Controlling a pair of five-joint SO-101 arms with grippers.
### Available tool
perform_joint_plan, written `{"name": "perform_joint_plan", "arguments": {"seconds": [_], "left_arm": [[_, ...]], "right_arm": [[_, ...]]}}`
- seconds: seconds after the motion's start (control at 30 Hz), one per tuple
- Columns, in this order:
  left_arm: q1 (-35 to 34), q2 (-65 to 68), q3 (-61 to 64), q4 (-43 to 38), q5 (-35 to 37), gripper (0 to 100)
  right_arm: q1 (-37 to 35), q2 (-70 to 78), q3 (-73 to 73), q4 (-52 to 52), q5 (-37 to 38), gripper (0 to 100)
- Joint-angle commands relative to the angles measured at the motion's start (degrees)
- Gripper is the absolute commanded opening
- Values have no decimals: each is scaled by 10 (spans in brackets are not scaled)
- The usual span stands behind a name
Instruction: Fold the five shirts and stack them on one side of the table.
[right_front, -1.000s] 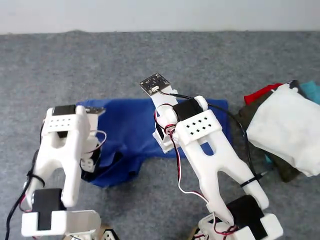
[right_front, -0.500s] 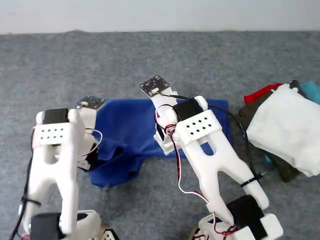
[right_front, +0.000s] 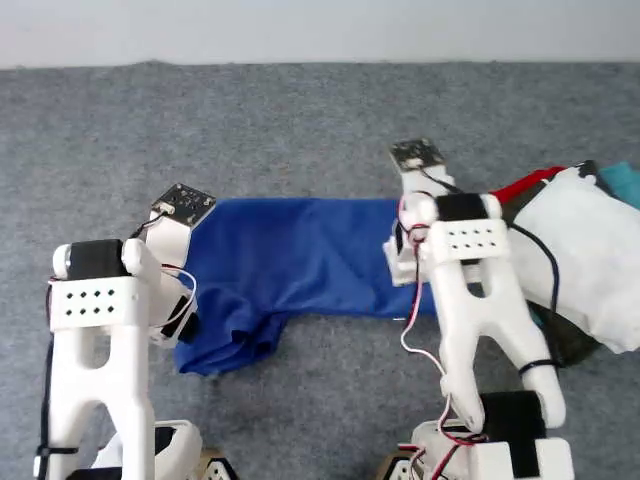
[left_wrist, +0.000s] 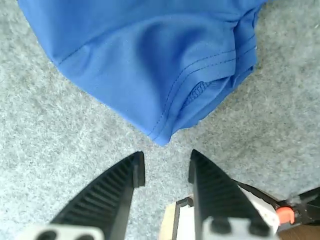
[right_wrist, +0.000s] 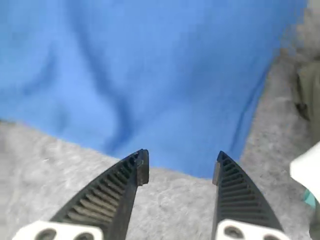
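Note:
A blue shirt (right_front: 300, 255) lies spread across the middle of the grey table, its near left corner bunched into folds (right_front: 225, 345). In the high view the left arm (right_front: 100, 300) stands over the shirt's left edge. My left gripper (left_wrist: 165, 167) is open, just above the carpet, a short way from the shirt's bunched, stitched corner (left_wrist: 200, 85) and not touching it. The right arm (right_front: 465, 260) stands over the shirt's right end. My right gripper (right_wrist: 181, 167) is open, hovering at the blue shirt's (right_wrist: 150, 65) near edge with nothing between its fingers.
A pile of clothes sits at the table's right edge: a white shirt (right_front: 580, 260) on top, with red (right_front: 525, 185), teal (right_front: 622, 178) and olive (right_front: 565, 340) cloth under it. Olive cloth (right_wrist: 307, 90) lies close to the right gripper. Bare grey carpet (right_front: 300, 120) stretches behind the shirt.
The right arm swung from the shirt's middle to its right end. The left arm rose a little over the left edge. The blue shirt lies much as before.

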Motion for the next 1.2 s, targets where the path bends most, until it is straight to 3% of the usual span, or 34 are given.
{"name": "perform_joint_plan", "arguments": {"seconds": [0.0, 0.13, 0.3, 0.5, 0.73, 0.97, 1.17], "left_arm": [[-2, -15, -8, 4, 10, 159], [2, -15, -17, -11, 62, 159], [-1, -15, -13, -7, 65, 159], [3, -15, -13, -6, 68, 159], [3, -15, -13, -6, 68, 159], [3, -15, -13, -6, 68, 159], [0, -15, -12, -6, 68, 159]], "right_arm": [[28, -4, 24, -44, 8, 222], [29, -3, 55, -102, -19, 221], [31, -2, 93, -191, -65, 221], [58, 7, 104, -233, -64, 225], [59, 69, 102, -231, -58, 400], [58, 140, 74, -247, -34, 328], [60, 229, 11, -207, -31, 136]]}}
